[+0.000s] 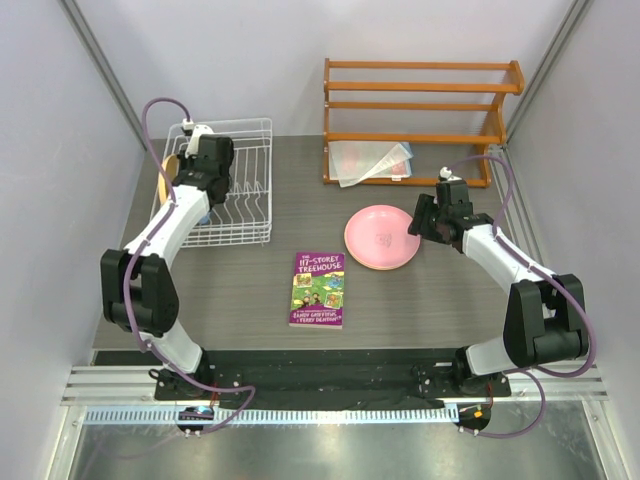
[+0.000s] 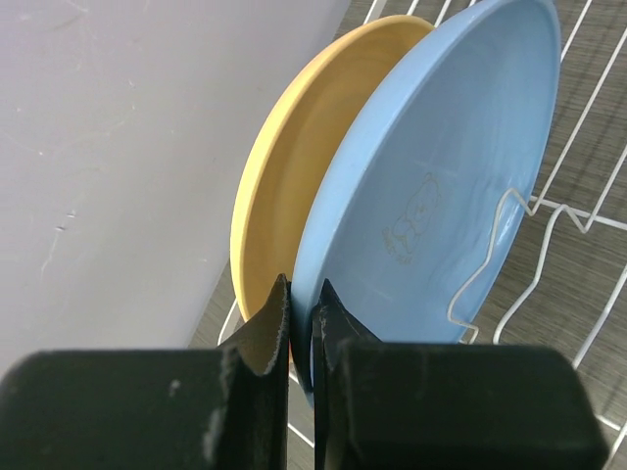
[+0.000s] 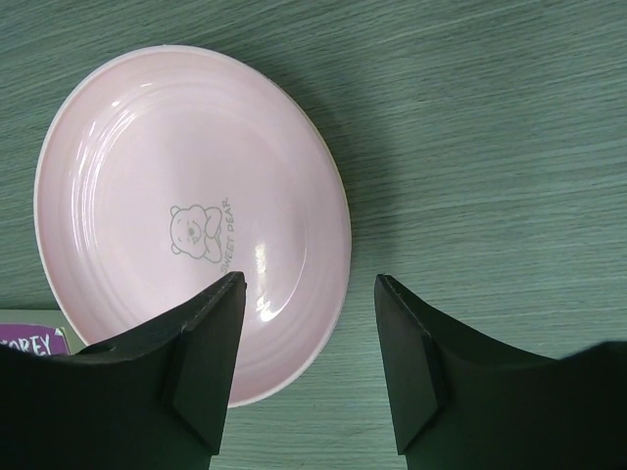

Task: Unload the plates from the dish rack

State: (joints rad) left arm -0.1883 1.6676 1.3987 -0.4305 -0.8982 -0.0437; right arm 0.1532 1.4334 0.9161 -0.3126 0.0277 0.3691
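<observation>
The white wire dish rack (image 1: 240, 190) stands at the back left. In the left wrist view a light blue plate (image 2: 441, 186) stands on edge in the dish rack (image 2: 588, 225), with a yellow-orange plate (image 2: 284, 176) right behind it. My left gripper (image 2: 303, 308) is shut on the blue plate's upper rim. From above only the yellow-orange plate's edge (image 1: 161, 178) and a bit of the blue plate show beside the left gripper (image 1: 200, 190). A pink plate (image 1: 380, 237) lies flat on the table; it also shows in the right wrist view (image 3: 186, 215). My right gripper (image 3: 309, 294) is open above its right rim.
A book (image 1: 318, 289) lies on the table in front of the pink plate. An orange wooden slatted shelf (image 1: 420, 120) stands at the back right with a clear sheet (image 1: 370, 162) under it. A grey wall (image 2: 118, 147) is close on the rack's left.
</observation>
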